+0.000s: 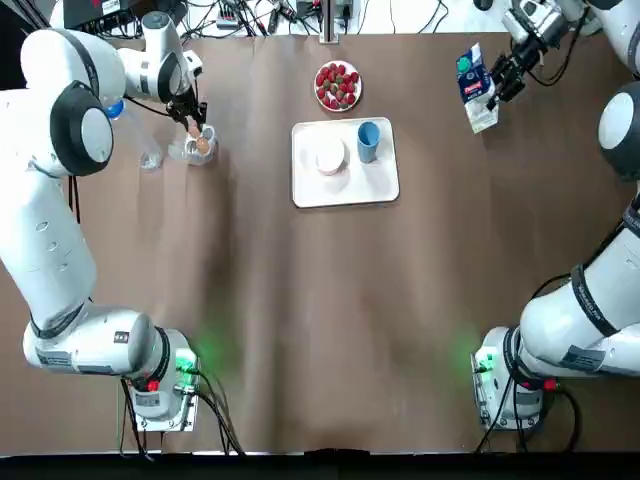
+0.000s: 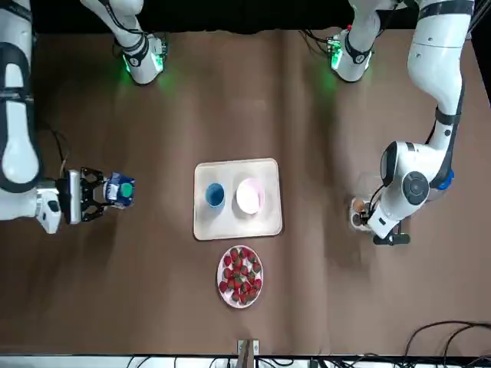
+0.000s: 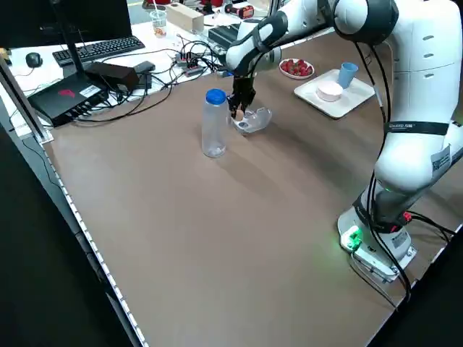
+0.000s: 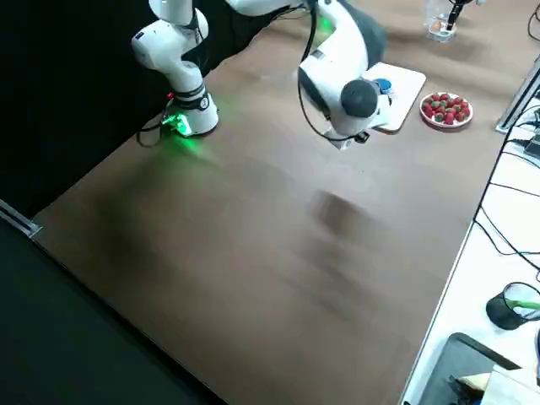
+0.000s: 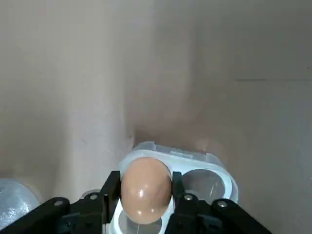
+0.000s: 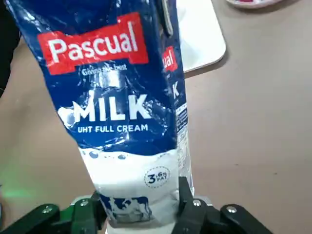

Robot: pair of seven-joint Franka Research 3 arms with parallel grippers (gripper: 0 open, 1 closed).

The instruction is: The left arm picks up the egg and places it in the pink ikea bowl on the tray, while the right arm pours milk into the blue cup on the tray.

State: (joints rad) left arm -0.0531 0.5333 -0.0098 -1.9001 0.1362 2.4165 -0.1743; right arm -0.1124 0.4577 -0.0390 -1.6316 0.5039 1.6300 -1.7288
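Starting nearest the arm bases and finding bare brown table (image 1: 330, 320).

Moving outward to the middle of the table and meeting the white tray (image 1: 345, 192). Noting the pink bowl (image 1: 330, 157) on its left part and the blue cup (image 1: 368, 140) on its right part, both standing upright and just beside each other.

Looking a little farther out at the left side of the table. Reaching down there with the left hand (image 1: 193, 118) and pinching the egg (image 5: 145, 190), one finger pressing on each side of the shell. Holding that egg right at a clear plastic egg holder (image 5: 214, 170), possibly sitting in one of its cups; hard telling whether touching it or lifted clear. Passing a clear water bottle (image 3: 213, 130) with a blue cap, standing upright just beside the holder on the side away from the tray.

Going farther again, to the right side of the table. Gripping the milk carton (image 6: 122, 112) with the right hand (image 2: 103, 193), fingers clamping the carton's lower part from both sides. Holding the carton somewhat tilted with its green cap uppermost, well apart from the tray and the blue cup, off to the tray's right.

Reaching beyond the tray's far edge and coming to a plate of strawberries (image 1: 338, 86), near the tray but not touching it.

Ending with tangled cables (image 1: 230, 15) past the table's far edge.
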